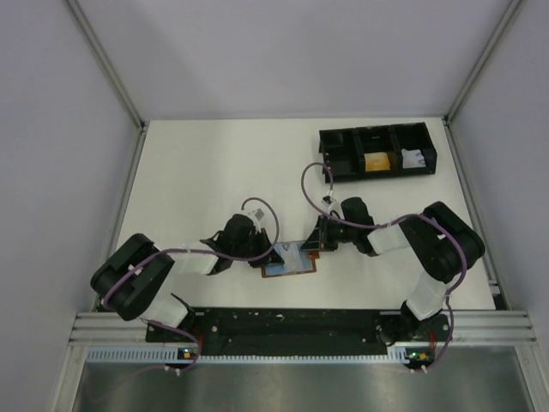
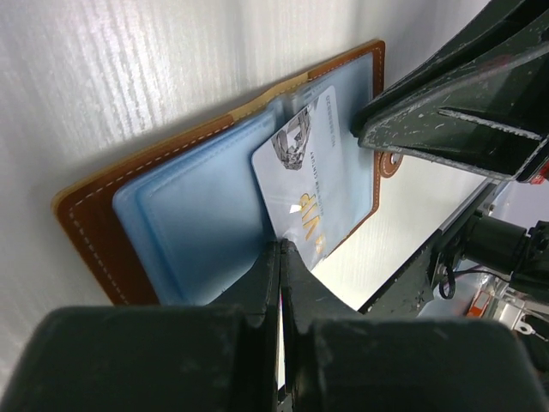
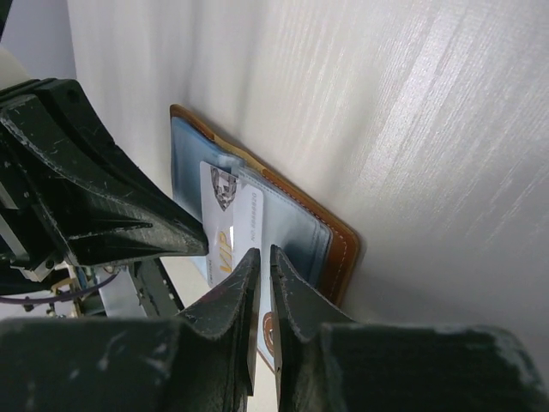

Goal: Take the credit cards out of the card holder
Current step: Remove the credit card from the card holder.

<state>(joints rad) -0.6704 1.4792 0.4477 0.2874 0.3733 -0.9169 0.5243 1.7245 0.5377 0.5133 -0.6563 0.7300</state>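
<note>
Plainly the step in hand is drawing the first card out, and that calls for a firm anchor and a clean pull. The left end effector [image 2: 280, 253] is clenched, jaws pressed together, with its tips down at the near edge of the open holder [image 2: 90, 227]. Whether it nips the card's corner or only pins the holder, I cannot tell. It would do best bearing down as the anchor, since the holder looks light and would likely slide on the tabletop [image 2: 129, 77].

Just ahead of those tips the holder lies spread flat between both end effectors, blue sleeves [image 2: 197, 227] upward. A pale card [image 2: 300, 184] pokes partway out of one sleeve at a slant. Its free end points toward the left tips and its side edge sits just beside the right ones.

The right end effector [image 3: 262, 257] has its jaws a slit apart, with nothing visibly between them. My judgement is that it should work one finger under the card's exposed edge and close on the card alone, not the sleeve. The pull should then run low and straight along the sleeve's opening, so the plastic neither lifts nor binds.
</note>
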